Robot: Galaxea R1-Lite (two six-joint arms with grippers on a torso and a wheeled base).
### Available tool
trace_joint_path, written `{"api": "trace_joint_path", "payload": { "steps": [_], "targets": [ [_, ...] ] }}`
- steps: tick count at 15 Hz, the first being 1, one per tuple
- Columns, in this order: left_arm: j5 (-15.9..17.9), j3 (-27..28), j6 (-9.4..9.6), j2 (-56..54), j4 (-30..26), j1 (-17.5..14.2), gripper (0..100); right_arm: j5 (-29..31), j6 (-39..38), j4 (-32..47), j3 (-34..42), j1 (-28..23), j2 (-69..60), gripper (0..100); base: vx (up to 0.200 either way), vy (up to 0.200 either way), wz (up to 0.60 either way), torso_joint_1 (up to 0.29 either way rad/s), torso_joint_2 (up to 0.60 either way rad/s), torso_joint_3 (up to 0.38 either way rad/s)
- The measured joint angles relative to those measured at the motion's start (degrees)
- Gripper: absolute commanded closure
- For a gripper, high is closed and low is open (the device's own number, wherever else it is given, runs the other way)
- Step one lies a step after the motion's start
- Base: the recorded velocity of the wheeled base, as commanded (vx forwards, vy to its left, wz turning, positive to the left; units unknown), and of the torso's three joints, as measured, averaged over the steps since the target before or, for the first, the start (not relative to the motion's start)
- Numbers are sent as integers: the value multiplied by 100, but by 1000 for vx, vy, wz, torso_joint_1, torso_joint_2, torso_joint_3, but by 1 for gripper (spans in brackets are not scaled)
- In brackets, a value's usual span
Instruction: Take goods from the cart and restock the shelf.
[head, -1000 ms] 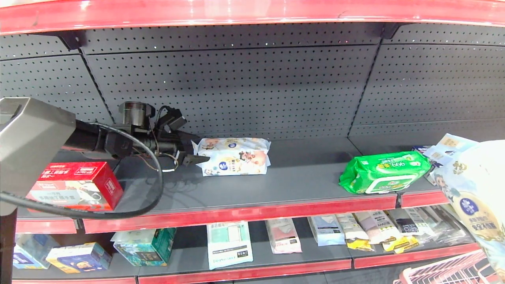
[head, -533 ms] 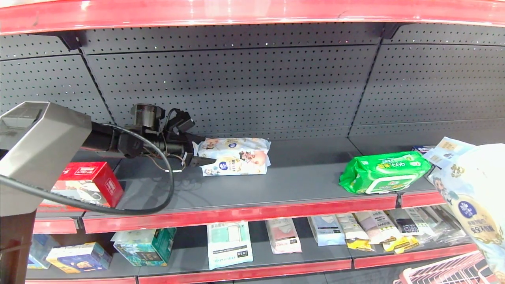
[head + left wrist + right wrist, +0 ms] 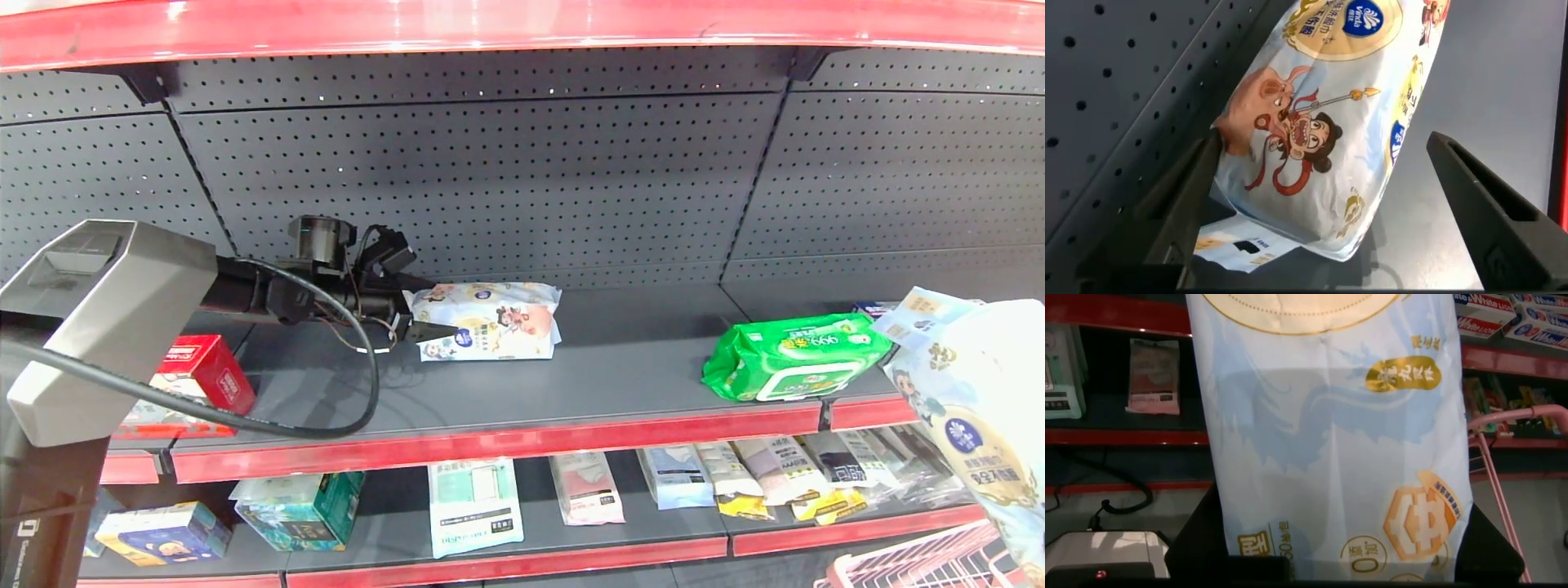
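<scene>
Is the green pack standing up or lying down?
Lying down. The green pack rests on its broad side on the shelf, printed front facing up.

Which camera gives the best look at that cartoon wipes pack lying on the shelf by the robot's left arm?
The head view: the whole wipes pack lies flat on the shelf. The left wrist view shows one end close up, between open fingers. The right wrist view faces another pack.

Wipes pack (image 3: pixel 498 320) lies on the shelf (image 3: pixel 588 384) just ahead of the left gripper (image 3: pixel 433 310), near end between its spread fingers (image 3: pixel 1478 192). Box (image 3: pixel 200 376) sits behind that gripper; second pack (image 3: pixel 796 355) well beyond the first, at the shelf's front edge.
</scene>
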State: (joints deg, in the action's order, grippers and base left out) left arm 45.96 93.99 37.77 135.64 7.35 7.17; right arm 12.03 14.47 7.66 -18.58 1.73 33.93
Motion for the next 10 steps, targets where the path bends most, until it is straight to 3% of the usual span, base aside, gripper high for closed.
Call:
{"api": "trace_joint_path", "payload": {
  "steps": [10],
  "targets": [
    [-1, 177, 50, -276, -594, -213, 0, -16, 46, -9, 34, 0, 61, 100, 0, 0, 0, 0, 0, 0]
  ]
}}
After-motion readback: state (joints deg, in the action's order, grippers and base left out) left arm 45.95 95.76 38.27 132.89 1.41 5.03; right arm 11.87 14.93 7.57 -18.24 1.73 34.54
